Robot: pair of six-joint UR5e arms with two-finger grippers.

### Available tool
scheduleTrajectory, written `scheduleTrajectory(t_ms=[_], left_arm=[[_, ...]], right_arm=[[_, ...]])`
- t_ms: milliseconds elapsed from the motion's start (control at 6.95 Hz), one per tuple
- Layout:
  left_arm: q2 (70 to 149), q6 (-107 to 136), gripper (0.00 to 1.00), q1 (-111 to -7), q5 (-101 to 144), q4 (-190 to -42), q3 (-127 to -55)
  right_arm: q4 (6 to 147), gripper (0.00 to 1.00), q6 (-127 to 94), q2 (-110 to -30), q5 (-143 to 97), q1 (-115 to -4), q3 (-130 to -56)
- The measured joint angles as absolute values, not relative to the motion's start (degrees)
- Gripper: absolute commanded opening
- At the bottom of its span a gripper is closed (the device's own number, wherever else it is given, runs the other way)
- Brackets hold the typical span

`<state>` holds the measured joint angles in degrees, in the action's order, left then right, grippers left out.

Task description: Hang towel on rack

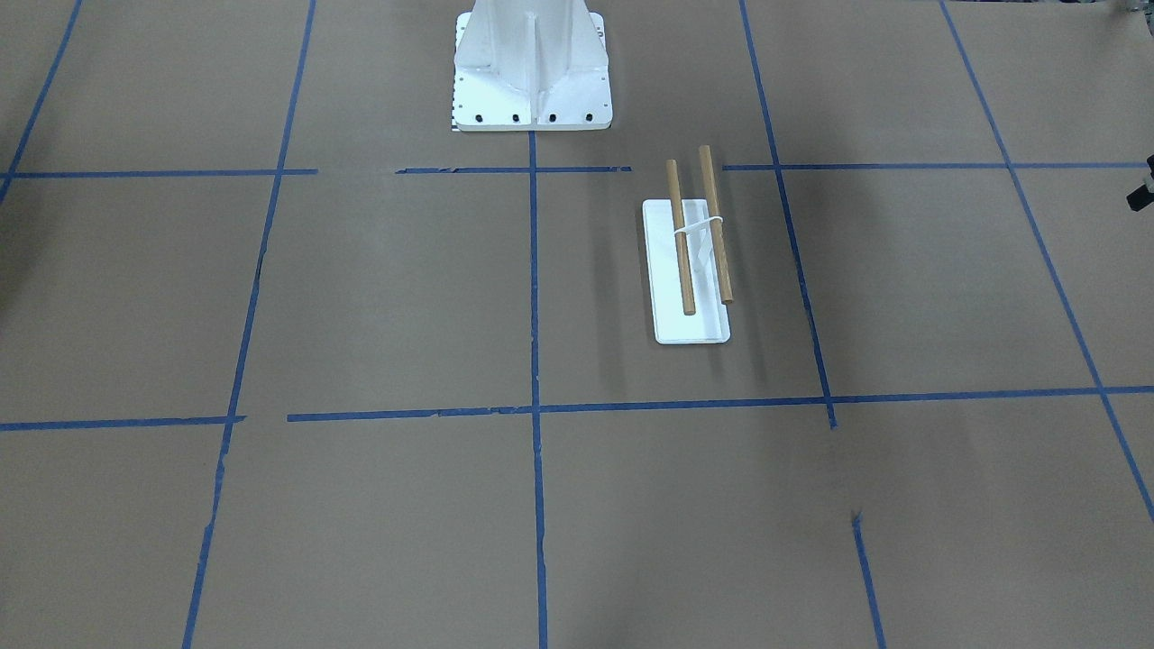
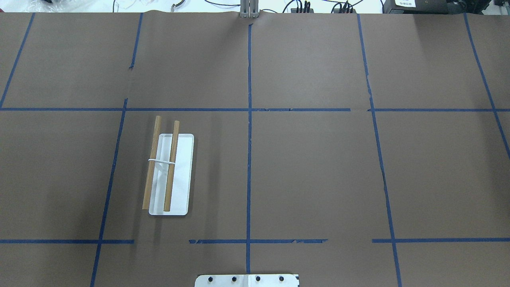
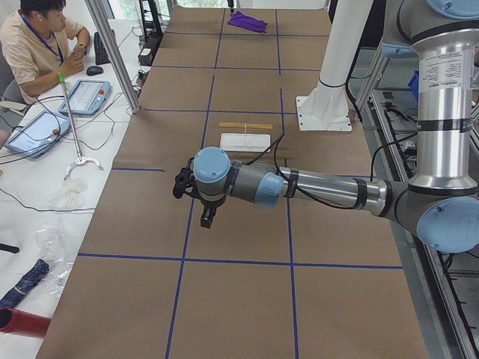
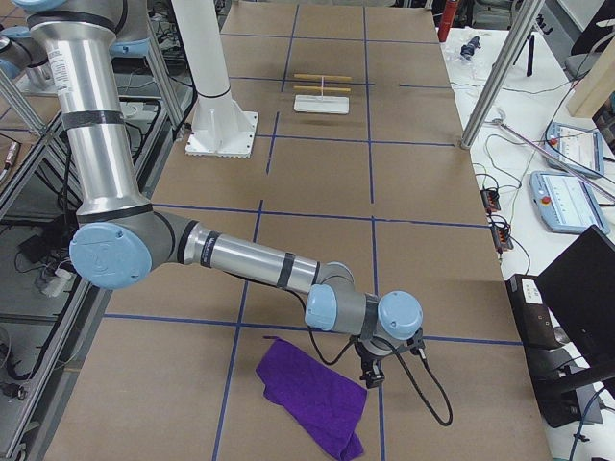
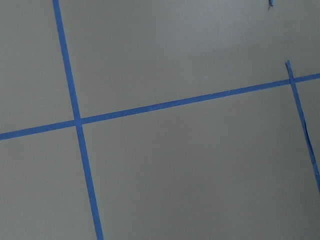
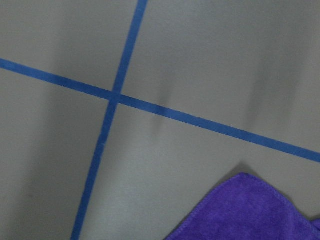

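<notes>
Lying rumpled on the brown-papered worktop [image 1: 388, 297] at the robot's right end is the purple towel [image 4: 312, 396], flat on the paper. The right gripper [image 4: 370, 376] points down just beside the towel's edge; it does not touch the cloth. It shows only in the right side view, and it is open. The right wrist view catches one towel corner at its lower right and a crossing of blue tape [image 1: 534, 270] lines.

The rack [image 1: 690, 261] stands on the robot's left half of the worktop, near the big white pedestal [image 1: 532, 72] and well apart from the towel. Its flat white base [image 2: 184, 175] lies on the paper. Two wooden dowels [image 2: 172, 165] run parallel above the base, joined at mid-length by a white support. In the overhead view one dowel overhangs the base's left edge.

The left arm reaches out low over the robot's left end of the worktop. The left gripper [image 3: 207, 217] hangs downward above the paper, near a tape line and apart from the rack. It is open, and only the left side view shows it. The left wrist view shows only paper and tape.

A person [image 3: 34, 45] sits at a side table beside the worktop, with two control tablets [image 3: 86, 96] nearby.
</notes>
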<state>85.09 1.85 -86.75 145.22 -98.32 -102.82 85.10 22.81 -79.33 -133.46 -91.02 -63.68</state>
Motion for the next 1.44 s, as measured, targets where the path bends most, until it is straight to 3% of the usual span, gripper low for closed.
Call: scheduleTrajectory(t_ms=[719, 1439], left_arm=[[86.1, 1.8, 1.0, -86.8, 145.2, -98.3, -103.0], [86.4, 1.8, 1.0, -86.8, 145.2, -98.3, -103.1]], right_arm=[[85.0, 0.83, 23.0, -79.3, -132.8, -91.6, -54.4], [75.8, 0.81, 21.2, -79.6, -131.0, -91.6, -46.6]])
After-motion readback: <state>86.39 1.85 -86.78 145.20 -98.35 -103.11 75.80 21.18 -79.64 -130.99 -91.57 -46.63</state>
